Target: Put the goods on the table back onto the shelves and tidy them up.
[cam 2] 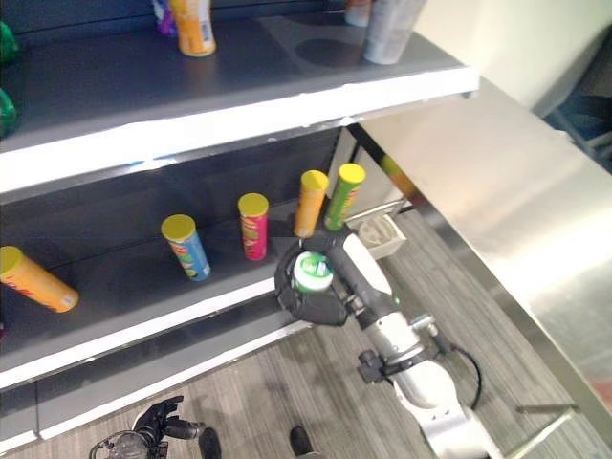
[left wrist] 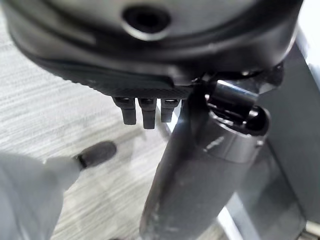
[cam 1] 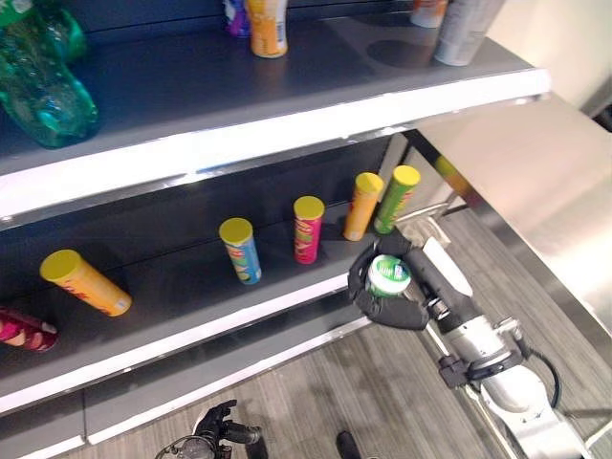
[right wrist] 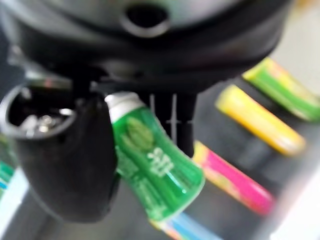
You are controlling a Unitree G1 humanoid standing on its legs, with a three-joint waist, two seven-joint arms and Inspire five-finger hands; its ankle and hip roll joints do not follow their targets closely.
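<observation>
I am carrying a green can [cam 1: 388, 275] in the right robot hand [cam 1: 382, 292], fingers wrapped round it, just off the lower shelf [cam 1: 191, 330] edge near the tubes [cam 1: 306, 228]. Next I should set it upright there. Left robot hand [left wrist: 145, 107] is hanging relaxed above the floor [left wrist: 45, 110].

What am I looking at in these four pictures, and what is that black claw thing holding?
A humanoid robot is restocking a store shelf. Two pictures come from cameras in its head, looking down; the other two from cameras on its wrists. The black thing is its right hand, curled round a small green bottle near the lower shelf, where several tall snack cans already stand. The upper shelf holds bottles and cans too. The left hand hangs low, above the floor.
</observation>
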